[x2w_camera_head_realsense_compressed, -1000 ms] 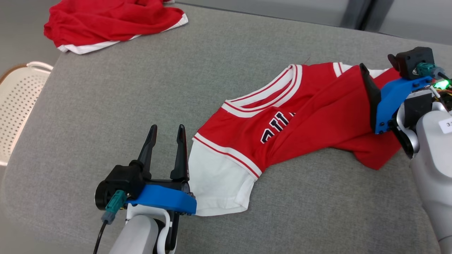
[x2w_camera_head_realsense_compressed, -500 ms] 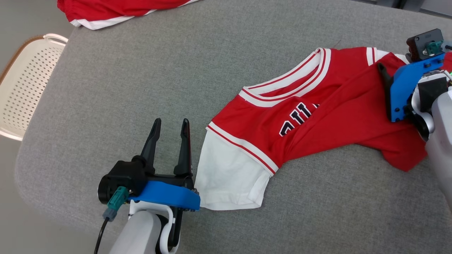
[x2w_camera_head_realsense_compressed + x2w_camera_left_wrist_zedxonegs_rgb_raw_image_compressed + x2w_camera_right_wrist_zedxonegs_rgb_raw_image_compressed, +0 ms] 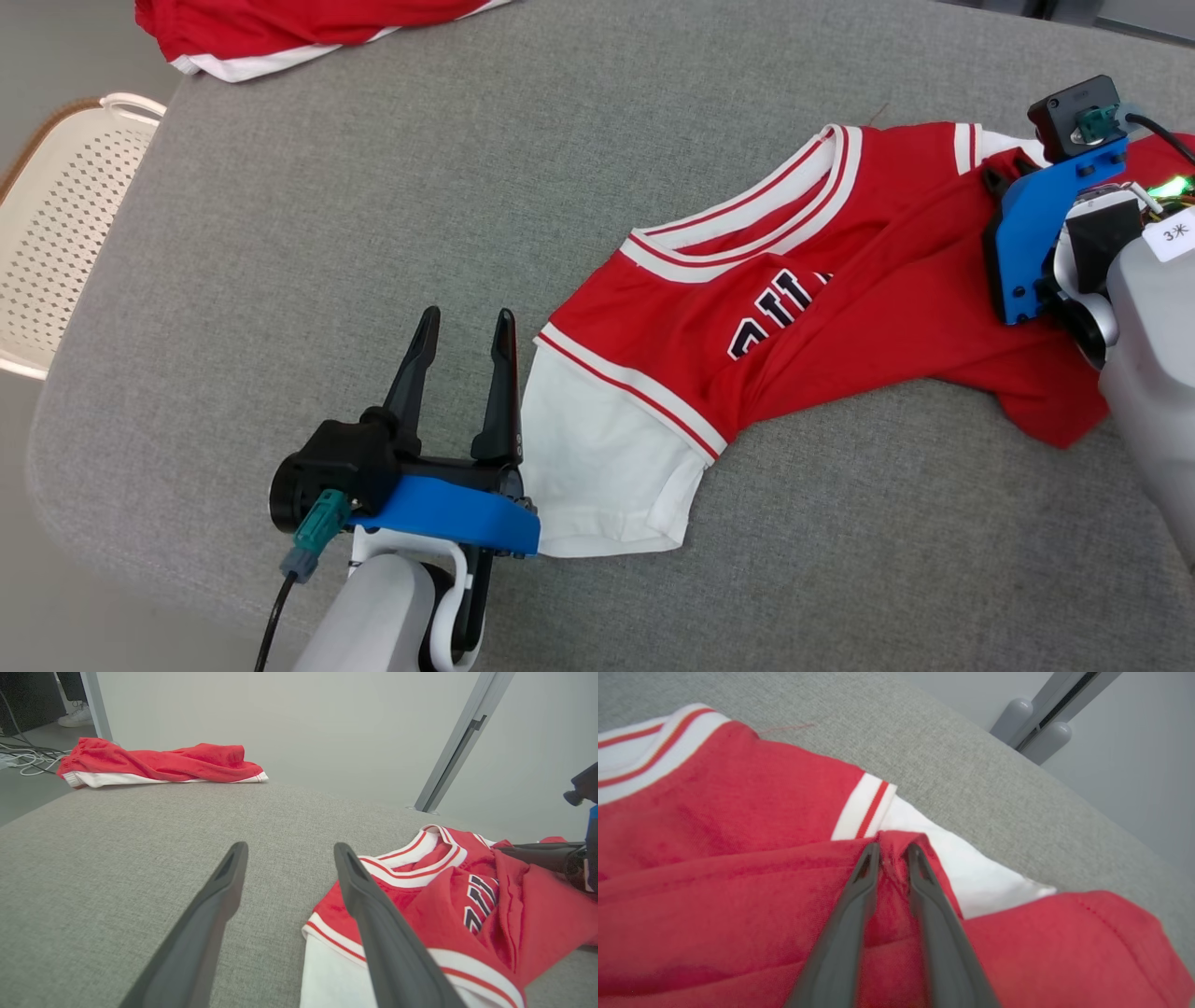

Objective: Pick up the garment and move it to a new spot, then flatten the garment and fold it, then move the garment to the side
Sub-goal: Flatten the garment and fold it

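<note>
Red jersey [image 3: 840, 308]: rumpled on grey bench [image 3: 373, 187], right of centre; white sleeves, striped collar, dark lettering partly folded under.
Right hand [image 3: 893, 851]: clenched on a red fold by far sleeve.
Left hand [image 3: 468, 317]: released, beside near sleeve.

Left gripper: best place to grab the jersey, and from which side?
Probably the white sleeve of the jersey, at its outer edge. It lies flat beside the open left gripper, so come in low from the robot's left, one finger under the edge. The right gripper pinches a red fold at the other end.
</note>
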Motion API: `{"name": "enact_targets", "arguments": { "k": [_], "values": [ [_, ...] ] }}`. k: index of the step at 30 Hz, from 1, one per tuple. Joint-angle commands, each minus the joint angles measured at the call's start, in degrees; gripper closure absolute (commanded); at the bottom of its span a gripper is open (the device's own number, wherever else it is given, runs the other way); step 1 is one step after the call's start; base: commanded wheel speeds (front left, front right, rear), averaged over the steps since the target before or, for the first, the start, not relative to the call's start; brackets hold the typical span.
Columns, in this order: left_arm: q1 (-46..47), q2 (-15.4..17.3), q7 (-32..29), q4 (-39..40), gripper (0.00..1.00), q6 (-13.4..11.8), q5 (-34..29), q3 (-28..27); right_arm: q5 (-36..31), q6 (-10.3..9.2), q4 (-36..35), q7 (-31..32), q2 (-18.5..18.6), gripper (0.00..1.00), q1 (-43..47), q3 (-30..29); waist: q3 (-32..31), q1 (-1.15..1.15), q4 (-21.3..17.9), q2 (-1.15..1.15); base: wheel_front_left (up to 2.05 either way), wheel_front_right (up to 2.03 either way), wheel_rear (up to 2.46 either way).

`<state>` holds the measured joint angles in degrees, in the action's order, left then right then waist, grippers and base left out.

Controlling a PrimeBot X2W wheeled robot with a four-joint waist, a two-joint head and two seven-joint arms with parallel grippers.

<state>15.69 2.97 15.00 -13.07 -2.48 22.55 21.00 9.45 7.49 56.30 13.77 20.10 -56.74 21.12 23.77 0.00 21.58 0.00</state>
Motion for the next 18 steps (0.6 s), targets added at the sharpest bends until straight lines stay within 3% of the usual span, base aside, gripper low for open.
{"name": "enact_targets", "arguments": {
  "k": [1,3,18],
  "values": [
    [1.2,-0.1,0.3,0.2,0.00,-0.1,-0.4,-0.1,0.6,0.01,1.0,-0.3,0.4,0.75,0.1,0.7,0.1,0.00,0.0,0.00,0.00,0.00,0.00],
    [1.3,-0.1,0.3,0.0,0.00,-0.1,-0.6,-0.2,0.9,0.01,1.0,-1.9,0.6,1.00,-0.2,1.0,0.1,0.00,-0.1,0.00,0.00,0.00,0.00],
    [-0.1,-0.1,0.3,-1.5,0.00,0.8,-3.2,-2.2,1.6,0.01,-1.4,-13.1,-1.5,1.00,-3.3,1.3,-5.1,0.00,-5.9,0.00,0.00,0.00,0.00]
  ]
}}
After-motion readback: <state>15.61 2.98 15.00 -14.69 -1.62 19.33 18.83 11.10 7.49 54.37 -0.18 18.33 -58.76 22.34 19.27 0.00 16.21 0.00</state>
